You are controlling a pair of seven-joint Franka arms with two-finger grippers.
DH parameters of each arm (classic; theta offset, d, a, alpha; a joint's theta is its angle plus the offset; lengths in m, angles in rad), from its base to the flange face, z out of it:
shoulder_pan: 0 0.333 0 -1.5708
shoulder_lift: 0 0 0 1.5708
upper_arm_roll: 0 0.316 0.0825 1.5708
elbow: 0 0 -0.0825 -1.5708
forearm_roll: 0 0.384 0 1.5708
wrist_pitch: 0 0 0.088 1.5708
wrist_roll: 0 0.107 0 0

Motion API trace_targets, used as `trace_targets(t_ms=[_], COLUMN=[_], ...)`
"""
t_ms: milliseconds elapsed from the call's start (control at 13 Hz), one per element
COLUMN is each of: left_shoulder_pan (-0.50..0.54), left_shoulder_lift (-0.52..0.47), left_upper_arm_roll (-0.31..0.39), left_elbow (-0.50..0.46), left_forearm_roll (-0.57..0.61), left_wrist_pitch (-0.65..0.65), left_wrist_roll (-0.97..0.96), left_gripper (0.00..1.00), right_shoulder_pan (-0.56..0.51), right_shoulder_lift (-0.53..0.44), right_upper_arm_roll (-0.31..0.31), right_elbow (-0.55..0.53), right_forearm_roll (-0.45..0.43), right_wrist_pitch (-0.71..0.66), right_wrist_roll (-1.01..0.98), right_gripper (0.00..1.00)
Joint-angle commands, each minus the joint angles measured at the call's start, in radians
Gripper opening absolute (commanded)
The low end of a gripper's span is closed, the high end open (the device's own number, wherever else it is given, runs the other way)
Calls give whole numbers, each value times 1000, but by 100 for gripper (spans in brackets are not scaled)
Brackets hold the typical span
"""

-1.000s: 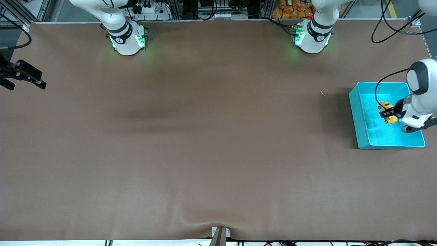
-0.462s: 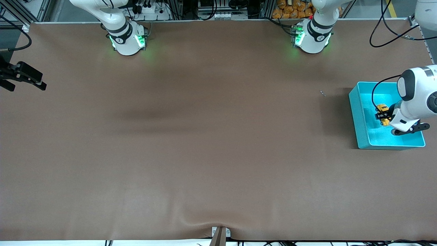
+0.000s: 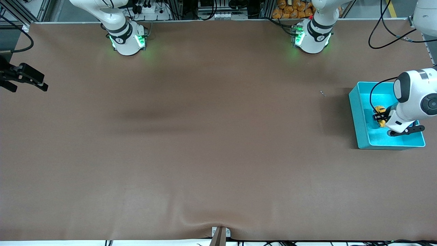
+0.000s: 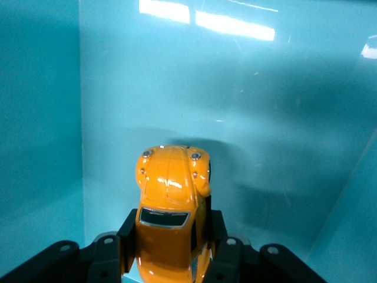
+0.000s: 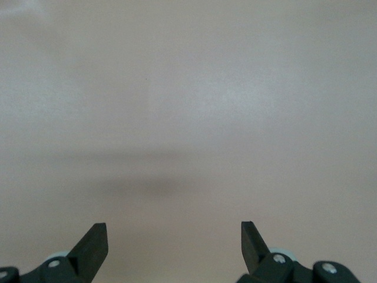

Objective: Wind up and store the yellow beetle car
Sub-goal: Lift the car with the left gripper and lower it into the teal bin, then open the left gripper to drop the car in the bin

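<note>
Two white arms stand at a wide brown tabletop (image 3: 205, 143), their bases side by side along its edge farthest from the front camera. A turquoise bin (image 3: 356, 112), open-topped and rectangular, sits on the tabletop at the left arm's end. The left arm reaches down into that bin, its white wrist housing covering part of the bin's interior in the front view. The right arm waits at its own end of the tabletop, with the right gripper (image 3: 32, 78) hanging over the brown surface; in the right wrist view its fingers (image 5: 94, 244) are spread wide with nothing between them. The left gripper (image 3: 379, 118) is low inside the bin, and its fingers (image 4: 221, 244) are closed against the two sides of the yellow beetle car (image 4: 171, 206). The car's rounded hood points along the bin's floor, and its dark windshield sits just above the fingers. Whether its wheels touch the floor cannot be told. A tiny dark speck (image 3: 322, 93) lies on the tabletop near the bin.
</note>
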Motion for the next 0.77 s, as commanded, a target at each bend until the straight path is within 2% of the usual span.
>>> trace_targets(t_ms=[0, 77, 154, 308, 385, 462, 692], left_shoulder_pan=[11, 11, 11, 11, 9, 6, -1], left_shoulder_lift=[8, 16, 21, 22, 22, 18, -30], left_upper_arm_roll=[-7, -7, -7, -7, -7, -9, -13], left_elbow=[-2, 0, 3, 4, 10, 16, 52], left_forearm_roll=[25, 25, 25, 25, 25, 20, 5], left_wrist_pitch=[24, 25, 25, 25, 25, 24, 12], left_wrist_roll=[9, 7, 4, 6, -9, -12, -20], left_gripper=[0, 7, 22, 68, 87, 100, 100], right_shoulder_pan=[12, 12, 14, 15, 17, 17, 17], right_shoulder_lift=[-36, -34, -36, -34, -34, -34, -34], right_upper_arm_roll=[-5, -5, -5, -5, -5, -5, -5], right_elbow=[-36, -35, -36, -35, -35, -35, -35], right_forearm_roll=[-17, -17, -17, -17, -17, -17, -17], right_wrist_pitch=[10, 9, 9, 9, 10, 10, 10], right_wrist_roll=[11, 11, 11, 11, 11, 11, 11], right_gripper=[100, 100, 100, 100, 100, 100, 100])
